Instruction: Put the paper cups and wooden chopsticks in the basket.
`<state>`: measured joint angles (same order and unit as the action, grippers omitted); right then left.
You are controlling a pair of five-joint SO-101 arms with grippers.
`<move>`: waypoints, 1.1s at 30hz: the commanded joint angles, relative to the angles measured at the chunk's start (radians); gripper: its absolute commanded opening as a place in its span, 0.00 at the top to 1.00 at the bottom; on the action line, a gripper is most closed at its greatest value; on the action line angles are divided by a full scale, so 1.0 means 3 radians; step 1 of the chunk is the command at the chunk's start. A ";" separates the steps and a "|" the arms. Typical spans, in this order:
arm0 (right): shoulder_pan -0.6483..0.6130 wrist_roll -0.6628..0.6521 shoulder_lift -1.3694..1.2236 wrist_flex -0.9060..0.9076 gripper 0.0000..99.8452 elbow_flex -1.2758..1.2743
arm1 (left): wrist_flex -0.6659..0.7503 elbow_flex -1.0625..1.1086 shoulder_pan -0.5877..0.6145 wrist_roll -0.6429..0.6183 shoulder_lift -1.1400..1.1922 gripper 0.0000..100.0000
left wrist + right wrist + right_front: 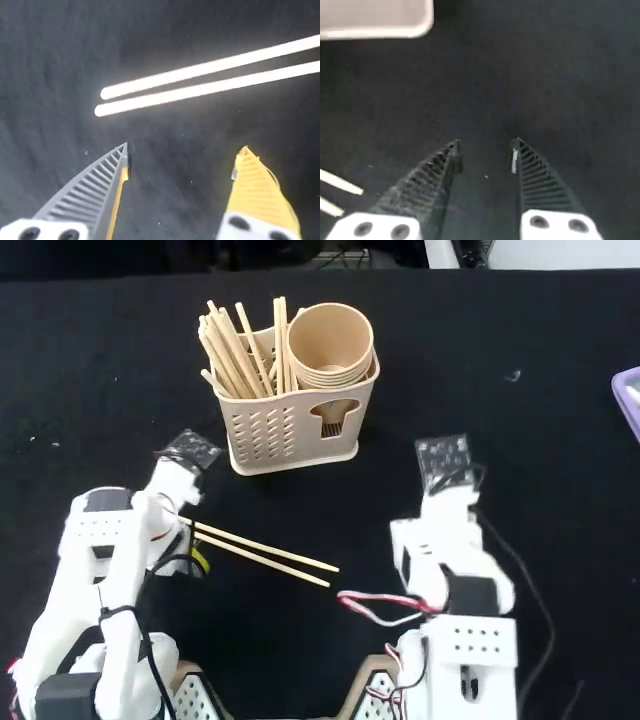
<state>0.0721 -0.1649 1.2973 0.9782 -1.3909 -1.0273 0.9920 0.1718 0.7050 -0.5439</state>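
From above, the basket (290,430) stands on the black desk (520,320) toward its far edge, about midway between the left and right edges. A stack of paper cups (330,345) fills its right compartment. How many are nested is hard to tell, since only the rims show. A bundle of chopsticks (238,352) leans upright in the left compartment, its lower ends hidden by the basket wall. Two loose chopsticks (265,552) lie side by side on the desk, nearer the near edge and left of the middle. Their left ends lie just in front of the left gripper. The right arm (455,570) sits toward the near edge, right of the middle, with a red and white cable (385,608) looping beside it. A purple object (628,395) is cut off at the desk's right edge, too little of it showing to name.

In the left wrist view, the left gripper (184,149) is spread wide with nothing between its fingers. It hangs just short of the rounded ends of the loose chopsticks, whose far ends are cut off.

In the right wrist view, the right gripper (486,144) is partly open and holds nothing, above bare desk. One corner of the basket is cut off beyond it, and two chopstick tips poke in at the side.
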 commanded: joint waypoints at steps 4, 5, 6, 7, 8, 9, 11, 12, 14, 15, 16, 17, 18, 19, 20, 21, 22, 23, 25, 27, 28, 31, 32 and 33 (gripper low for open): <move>0.0046 -0.0051 0.0616 -0.0210 0.83 -0.0463 | 0.0425 -0.0171 -0.0279 0.0056 0.0000 0.66; 0.0051 -0.0051 0.0673 -0.0210 0.83 -0.0499 | 0.0460 -0.0171 -0.0289 0.0102 0.0000 0.66; 0.0051 -0.0051 0.0724 -0.0210 0.83 -0.0524 | 0.0496 -0.0176 -0.0289 0.0174 0.0000 0.66; 0.0041 -0.0051 0.0770 -0.0210 0.83 -0.0550 | 0.0532 -0.0182 -0.0284 0.0215 0.0000 0.66; 0.0041 -0.0051 0.0800 -0.0210 0.83 -0.0565 | 0.0557 -0.0197 -0.0274 0.0240 0.0000 0.66; 0.0041 -0.0051 0.0831 -0.0210 0.83 -0.0580 | 0.0557 -0.0197 -0.0274 0.0261 0.0000 0.66; 0.0041 -0.0051 0.0857 -0.0205 0.83 -0.0591 | 0.0552 -0.0176 -0.0284 0.0261 0.0000 0.66; 0.0041 -0.0051 0.0857 -0.0199 0.83 -0.0596 | 0.0547 -0.0166 -0.0279 0.0261 0.0000 0.66; 0.0036 -0.0056 0.0887 -0.0133 0.83 -0.0591 | 0.0542 -0.0105 -0.0222 0.0261 -0.0005 0.66; 0.0031 -0.0056 0.0887 -0.0107 0.83 -0.0591 | 0.0542 -0.0069 -0.0187 0.0245 -0.0031 0.66; 0.0000 -0.0056 0.0887 -0.0087 0.83 -0.0586 | 0.0542 -0.0028 -0.0146 0.0235 -0.0041 0.66; -0.0066 -0.0066 0.0887 -0.0066 0.83 -0.0580 | 0.0542 0.0008 -0.0105 0.0230 -0.0041 0.66; -0.0169 -0.0138 0.0887 -0.0026 0.83 -0.0560 | 0.0542 0.0033 -0.0054 0.0164 -0.0041 0.66; -0.0281 -0.0281 0.0887 0.0026 0.83 -0.0514 | 0.0542 0.0059 0.0013 0.0041 -0.0041 0.66; -0.0404 -0.0414 0.0882 0.0092 0.83 -0.0453 | 0.0542 0.0090 0.0059 -0.0092 -0.0041 0.66; -0.0511 -0.0517 0.0877 0.0169 0.83 -0.0381 | 0.0542 0.0130 0.0105 -0.0220 -0.0041 0.66; -0.0598 -0.0552 0.0867 0.0256 0.83 -0.0294 | 0.0542 0.0176 0.0141 -0.0327 -0.0046 0.66; -0.0670 -0.0563 0.0857 0.0332 0.83 -0.0207 | 0.0547 0.0217 0.0176 -0.0440 -0.0046 0.66; -0.0829 -0.0609 0.0857 0.0425 0.83 -0.0069 | 0.0568 0.0289 0.0289 -0.0721 -0.0046 0.66; -0.1059 -0.0731 0.0852 0.0455 0.83 0.0013 | 0.0568 0.0309 0.0458 -0.1074 -0.0046 0.66; -0.1212 -0.0798 0.0852 0.0476 0.83 0.0033 | 0.0563 0.0309 0.0545 -0.1248 -0.0046 0.66; -0.1703 -0.0813 0.0836 0.0501 0.83 0.0054 | 0.0568 0.0304 0.0811 -0.1775 -0.0046 0.66; -0.1851 -0.0793 0.0790 0.0486 0.83 0.0054 | 0.0568 0.0294 0.0882 -0.1959 -0.0046 0.66; -0.1990 -0.0783 0.0724 0.0476 0.83 0.0059 | 0.0573 0.0284 0.0944 -0.2123 -0.0046 0.66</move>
<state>-0.3621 -0.3936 1.5474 1.1224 -1.4293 -0.8692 1.0932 0.3698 0.2647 -0.5439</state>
